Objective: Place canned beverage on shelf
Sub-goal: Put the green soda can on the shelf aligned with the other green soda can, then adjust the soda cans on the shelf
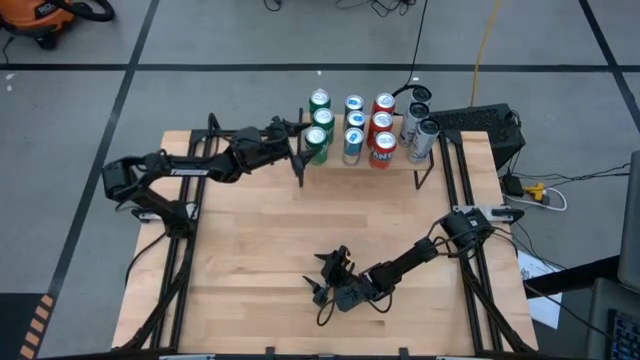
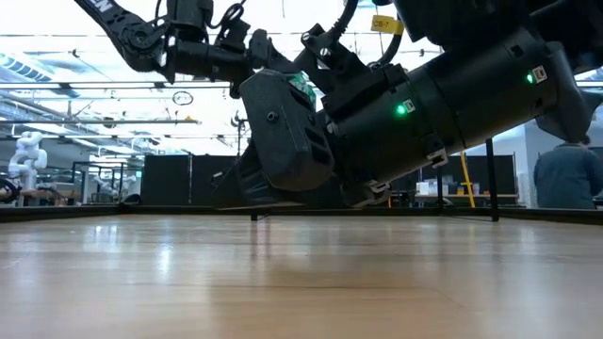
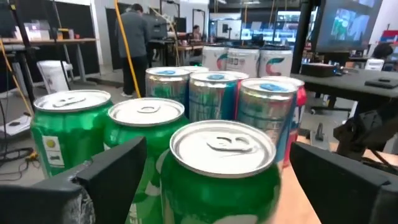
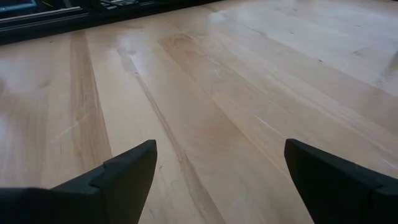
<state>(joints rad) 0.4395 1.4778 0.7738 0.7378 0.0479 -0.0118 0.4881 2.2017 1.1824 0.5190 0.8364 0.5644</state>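
A green can [image 3: 221, 174] stands upright on the shelf [image 1: 338, 163] at the table's far edge. It is the nearest can of the green row [image 1: 318, 143]. My left gripper [image 1: 304, 141] is open, level with the can. Its fingers [image 3: 115, 171] stand on either side of the can, a gap showing on each side. My right gripper [image 1: 326, 281] is open and empty, low over the tabletop near the front edge; it also shows in the right wrist view [image 4: 217, 180].
Rows of green [image 3: 71, 124], blue-silver [image 3: 214, 93], red [image 1: 382, 128] and silver cans [image 1: 420, 130] fill the shelf behind and beside the green can. A dark box [image 1: 485, 125] sits at the far right. Bare tabletop [image 1: 280, 225] lies between the arms. A person [image 3: 134, 43] stands in the room beyond.
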